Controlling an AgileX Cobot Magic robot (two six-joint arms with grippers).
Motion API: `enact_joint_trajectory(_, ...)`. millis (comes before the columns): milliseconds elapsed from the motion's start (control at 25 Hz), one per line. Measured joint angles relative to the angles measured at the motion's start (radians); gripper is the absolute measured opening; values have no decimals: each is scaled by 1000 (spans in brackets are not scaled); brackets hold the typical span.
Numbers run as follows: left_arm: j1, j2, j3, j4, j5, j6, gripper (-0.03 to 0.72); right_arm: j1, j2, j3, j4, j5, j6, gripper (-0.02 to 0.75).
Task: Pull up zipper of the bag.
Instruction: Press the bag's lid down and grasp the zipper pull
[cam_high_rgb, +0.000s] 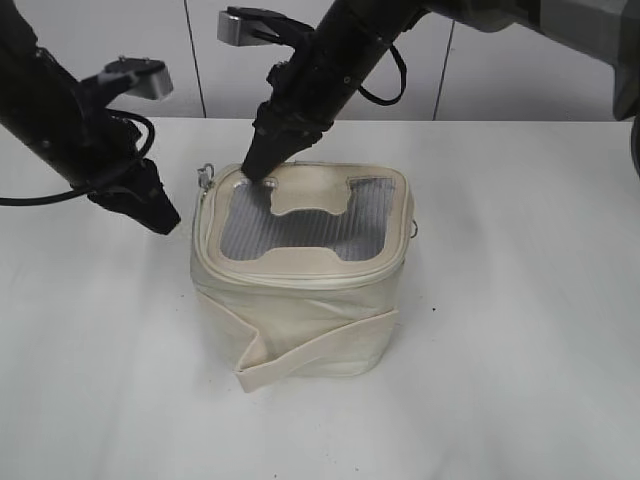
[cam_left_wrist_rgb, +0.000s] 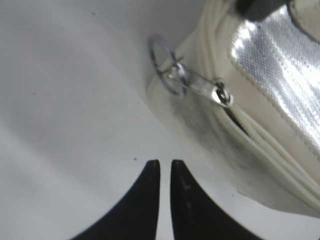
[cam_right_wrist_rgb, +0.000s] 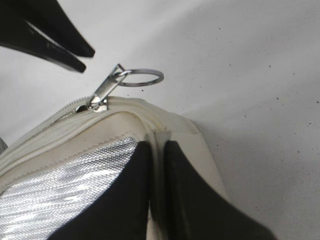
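Observation:
The cream bag (cam_high_rgb: 300, 330) stands mid-table, with a grey mesh top and a strap (cam_high_rgb: 320, 352) across its front. The zipper track (cam_high_rgb: 205, 235) runs round the top panel. Its silver slider with a ring pull (cam_high_rgb: 207, 178) sticks out at the back left corner, and shows in the left wrist view (cam_left_wrist_rgb: 220, 95) and the right wrist view (cam_right_wrist_rgb: 100, 100). Past the slider a dark gap shows in the track (cam_left_wrist_rgb: 235, 119). My left gripper (cam_high_rgb: 165, 218) (cam_left_wrist_rgb: 165, 162) is shut and empty, low over the table left of the bag. My right gripper (cam_high_rgb: 260, 172) (cam_right_wrist_rgb: 157, 145) is shut, its tips pinching the cream edge fabric at the top panel's back left corner.
The white table (cam_high_rgb: 520, 350) surrounds the bag. A second ring pull (cam_high_rgb: 413, 228) hangs at the bag's right side. A white panelled wall (cam_high_rgb: 500, 80) stands behind the table. The left gripper's black fingers (cam_right_wrist_rgb: 85, 57) show close to the ring pull in the right wrist view.

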Motion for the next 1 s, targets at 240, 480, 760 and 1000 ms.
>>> enact_joint_trajectory(240,26,-91,-1,-48,-216,-5,286,0,0,0,0,0,2,57)
enact_joint_trajectory(480,26,-84,-13,-270,-279,-6,344,0,-1,1,-2,0,6,55)
enact_joint_trajectory(760,26,-21,-15,-401,-228,-29,348,0,-1,1,-2,0,9,53)
enact_joint_trajectory(1000,26,69,-66,-415,-145,-96,348,0,-1,1,-2,0,14,53)
